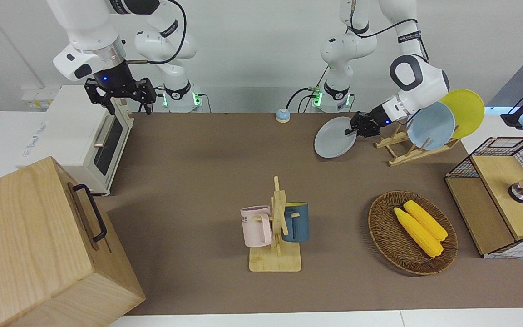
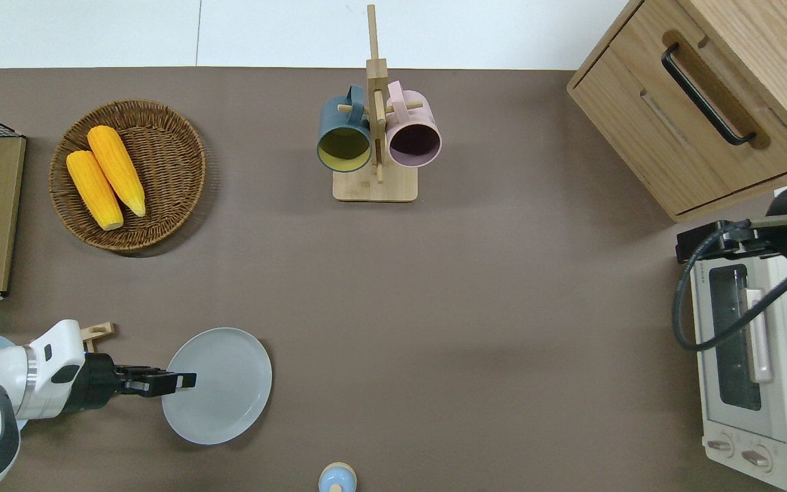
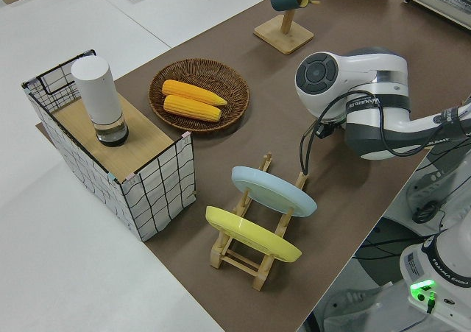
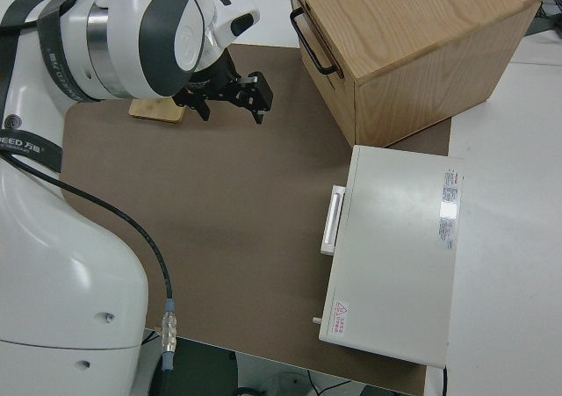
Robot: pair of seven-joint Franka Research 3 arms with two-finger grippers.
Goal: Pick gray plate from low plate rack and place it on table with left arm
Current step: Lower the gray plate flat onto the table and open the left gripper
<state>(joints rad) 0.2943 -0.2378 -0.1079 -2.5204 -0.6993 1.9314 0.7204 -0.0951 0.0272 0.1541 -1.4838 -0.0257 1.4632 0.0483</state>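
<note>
Plate-wise, the left claw (image 2: 180, 380) is letting go of the gray plate's rack-side rim, out over bare tabletop (image 2: 434, 307) beside the low plate rack (image 1: 402, 147).

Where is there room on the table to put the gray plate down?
The left gripper is letting go of the gray plate over bare table. A wide open patch runs from there toward the toaster oven, nearer the robots than the mug stand. It is crowded by the low plate rack and corn basket.
</note>
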